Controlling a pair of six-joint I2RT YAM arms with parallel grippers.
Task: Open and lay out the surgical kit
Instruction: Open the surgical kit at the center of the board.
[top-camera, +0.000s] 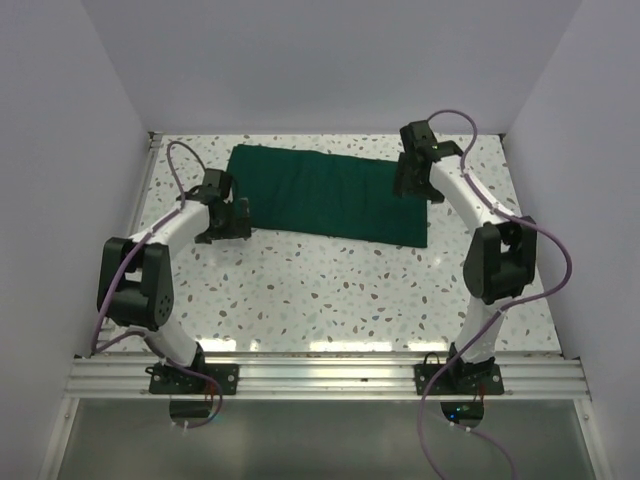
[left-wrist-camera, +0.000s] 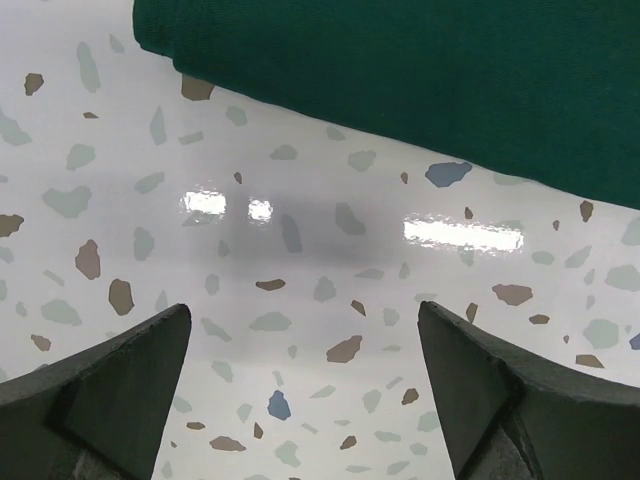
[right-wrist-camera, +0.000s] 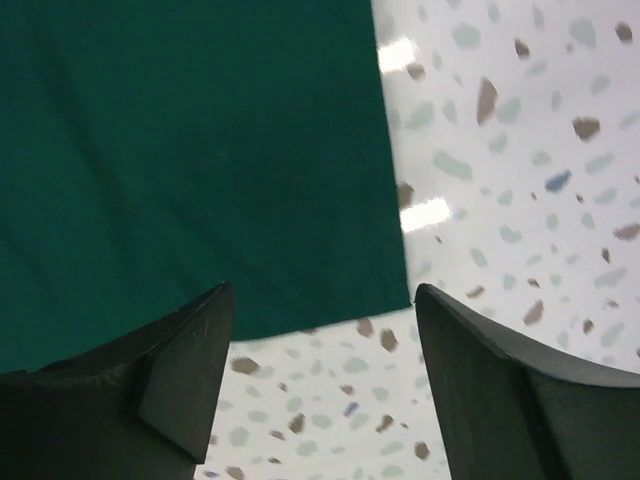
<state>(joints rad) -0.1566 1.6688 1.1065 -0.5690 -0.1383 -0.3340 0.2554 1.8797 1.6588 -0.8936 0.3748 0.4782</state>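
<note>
From above, the dark green cloth wrap (top-camera: 325, 190) is lying flat on the far middle of the speckled table (top-camera: 330, 290). My left end effector (top-camera: 225, 212) is hovering just beside the wrap's near left corner, and my right end effector (top-camera: 413, 178) is hanging over its right end.

Through the left wrist camera, I am holding my left end effector (left-wrist-camera: 302, 315) wide over bare table, gripping nothing, with the wrap's edge running across the top of the view.

Through the right wrist camera, my right end effector (right-wrist-camera: 320, 295) is standing wide too and carrying nothing. A corner of the wrap is showing between the fingers (right-wrist-camera: 190, 370), lying on the table below them.
</note>
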